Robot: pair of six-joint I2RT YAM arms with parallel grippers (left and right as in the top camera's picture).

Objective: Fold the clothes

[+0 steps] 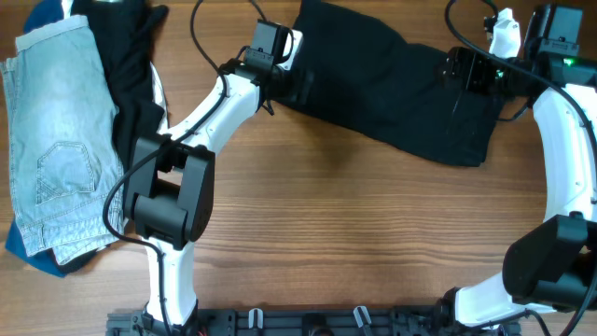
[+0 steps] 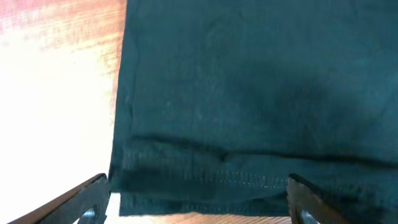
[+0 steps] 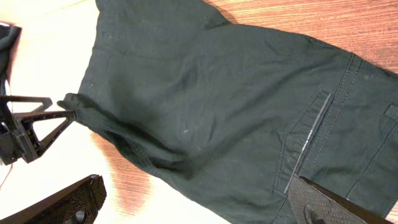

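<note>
Only the right wrist view shows the pocket (image 3: 308, 134) on the black shorts (image 3: 186, 81). Long axis runs left-right, waist right. Jaws released on left gripper (image 2: 198, 183) and right gripper (image 3: 196, 183).

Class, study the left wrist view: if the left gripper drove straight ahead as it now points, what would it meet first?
The left gripper, jaws open, would most likely meet the stitched hem of the black garment first, though depth is unclear.

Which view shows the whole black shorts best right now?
Overhead: nearly all of the black shorts are in frame, laid out flat. The left wrist view shows only one end with its stitched hem. The right wrist view shows a close partial stretch with the pocket.
</note>
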